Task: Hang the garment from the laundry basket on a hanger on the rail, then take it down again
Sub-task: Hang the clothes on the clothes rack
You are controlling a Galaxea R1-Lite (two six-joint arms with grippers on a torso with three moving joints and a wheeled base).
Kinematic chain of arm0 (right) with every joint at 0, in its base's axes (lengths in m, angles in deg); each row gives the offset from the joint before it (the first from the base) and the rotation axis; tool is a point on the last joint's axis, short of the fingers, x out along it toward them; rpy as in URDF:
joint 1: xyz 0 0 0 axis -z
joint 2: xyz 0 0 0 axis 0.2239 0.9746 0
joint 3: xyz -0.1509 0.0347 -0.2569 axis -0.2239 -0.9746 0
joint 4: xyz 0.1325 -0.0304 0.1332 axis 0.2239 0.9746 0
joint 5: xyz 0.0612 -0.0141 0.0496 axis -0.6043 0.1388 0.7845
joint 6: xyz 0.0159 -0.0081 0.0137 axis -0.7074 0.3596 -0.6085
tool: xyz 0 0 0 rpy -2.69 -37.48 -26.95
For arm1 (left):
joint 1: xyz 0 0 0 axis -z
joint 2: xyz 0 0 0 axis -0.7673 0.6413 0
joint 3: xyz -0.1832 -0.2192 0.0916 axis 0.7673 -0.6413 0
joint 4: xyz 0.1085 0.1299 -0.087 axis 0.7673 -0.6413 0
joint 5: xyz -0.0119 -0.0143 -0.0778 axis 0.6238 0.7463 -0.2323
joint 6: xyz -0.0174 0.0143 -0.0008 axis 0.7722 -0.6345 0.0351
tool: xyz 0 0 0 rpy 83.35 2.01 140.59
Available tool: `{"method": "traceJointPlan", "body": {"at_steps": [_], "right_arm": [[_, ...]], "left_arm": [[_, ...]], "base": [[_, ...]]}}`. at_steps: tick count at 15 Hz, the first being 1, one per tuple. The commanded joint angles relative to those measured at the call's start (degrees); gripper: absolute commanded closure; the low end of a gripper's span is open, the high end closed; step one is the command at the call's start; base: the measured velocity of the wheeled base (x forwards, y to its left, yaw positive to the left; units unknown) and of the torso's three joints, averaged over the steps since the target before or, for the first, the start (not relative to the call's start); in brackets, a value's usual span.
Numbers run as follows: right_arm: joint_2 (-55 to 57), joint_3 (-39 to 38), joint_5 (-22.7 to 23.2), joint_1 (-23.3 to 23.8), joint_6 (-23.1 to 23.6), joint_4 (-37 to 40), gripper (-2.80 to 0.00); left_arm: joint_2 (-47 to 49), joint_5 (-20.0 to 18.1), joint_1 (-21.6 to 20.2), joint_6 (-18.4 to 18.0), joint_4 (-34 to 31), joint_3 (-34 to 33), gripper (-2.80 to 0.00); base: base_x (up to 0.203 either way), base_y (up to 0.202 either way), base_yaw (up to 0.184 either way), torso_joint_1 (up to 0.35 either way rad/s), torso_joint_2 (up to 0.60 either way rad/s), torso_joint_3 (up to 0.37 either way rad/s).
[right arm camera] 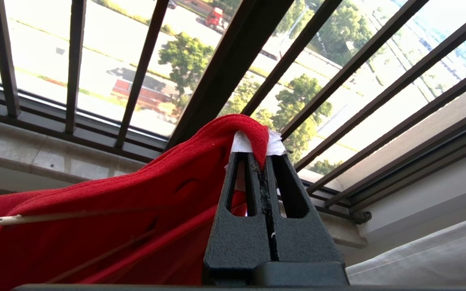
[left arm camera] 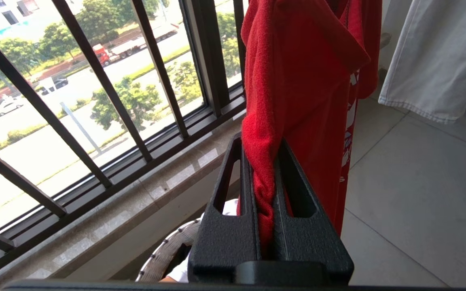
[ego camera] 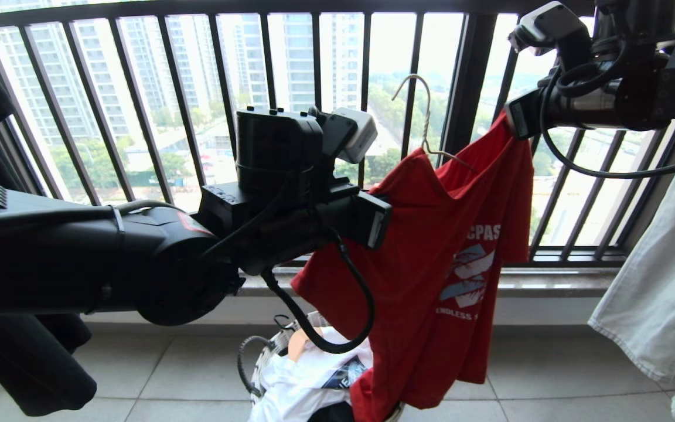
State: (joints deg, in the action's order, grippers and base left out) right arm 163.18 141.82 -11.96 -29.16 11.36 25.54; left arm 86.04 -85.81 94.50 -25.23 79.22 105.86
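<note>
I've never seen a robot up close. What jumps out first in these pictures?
A bright red T-shirt hangs mid-air before the black window railing, stretched between two black arms. The left gripper pinches one edge, the right gripper the raised shoulder, and a thin white wire hanger pokes up from the collar. Below sits a laundry basket of clothes.

Passage beyond the red T-shirt [ego camera: 431, 258] is blocked by the black window railing [ego camera: 314, 88]. To its right, room is narrowed by pale hanging trousers [ego camera: 660, 275]; below it, bare floor tiles [ego camera: 548, 381] are left beside the laundry basket [ego camera: 267, 351].
</note>
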Motion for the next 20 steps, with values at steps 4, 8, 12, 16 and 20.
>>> {"method": "traceJointPlan", "body": {"at_steps": [4, 8, 12, 16, 20], "right_arm": [[0.3, 0.4, -0.1, -2.0, 0.0, 0.0, 0.0], [-1.7, -1.3, -0.2, -5.7, -0.1, 0.0, 0.0], [-3.5, -4.9, -0.8, -8.2, -0.4, -2.3, 0.0], [-5.3, -6.7, -0.9, -9.4, -0.2, -4.0, 0.0], [-6.3, -7.6, -1.3, -10.5, -0.2, -4.0, 0.0]], "left_arm": [[-1.1, 0.1, 2.7, 0.0, 0.3, -2.0, 0.0], [-1.1, 0.0, 3.9, 0.4, 0.4, -2.1, 0.0], [-0.1, -0.1, 4.5, 1.5, 0.7, -2.1, 0.0], [1.2, 0.1, 5.5, 5.5, 0.9, -0.6, 0.0], [3.7, 3.1, 5.5, 10.1, 0.9, 3.4, 0.0]], "base": [[0.0, 0.0, 0.0, 0.0, 0.0, 0.0], [0.0, 0.0, 0.0, 0.0, 0.0, 0.0], [0.0, 0.0, 0.0, 0.0, 0.0, 0.0], [0.0, 0.0, 0.0, 0.0, 0.0, 0.0], [0.0, 0.0, 0.0, 0.0, 0.0, 0.0]]}}
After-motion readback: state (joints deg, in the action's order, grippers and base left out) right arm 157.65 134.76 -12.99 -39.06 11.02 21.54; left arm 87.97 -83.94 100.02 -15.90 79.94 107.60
